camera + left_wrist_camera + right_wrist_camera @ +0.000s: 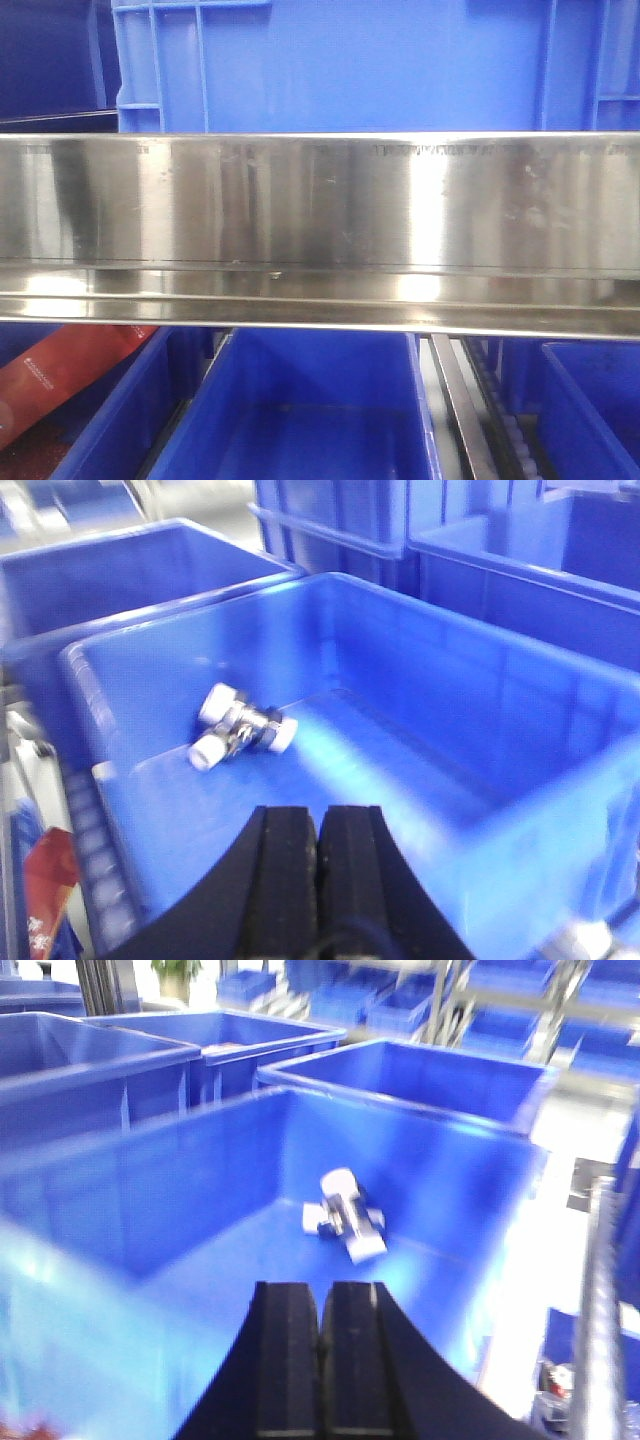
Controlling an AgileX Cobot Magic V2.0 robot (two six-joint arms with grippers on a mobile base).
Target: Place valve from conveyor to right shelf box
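A small metal valve with white plastic ends (243, 734) lies on the floor of a blue plastic box (480, 695). The right wrist view shows the same valve (345, 1217) inside the blue box (150, 1190). My left gripper (318, 825) is shut and empty, hovering over the box's near side, a little short of the valve. My right gripper (321, 1300) is shut and empty, also over the box, apart from the valve. The conveyor is out of view.
More blue boxes (420, 1075) stand around, with others behind (520, 570). In the front view a shiny steel shelf rail (320, 230) spans the frame, with blue bins (310, 400) below and one above (350, 60). A red package (70, 365) lies lower left.
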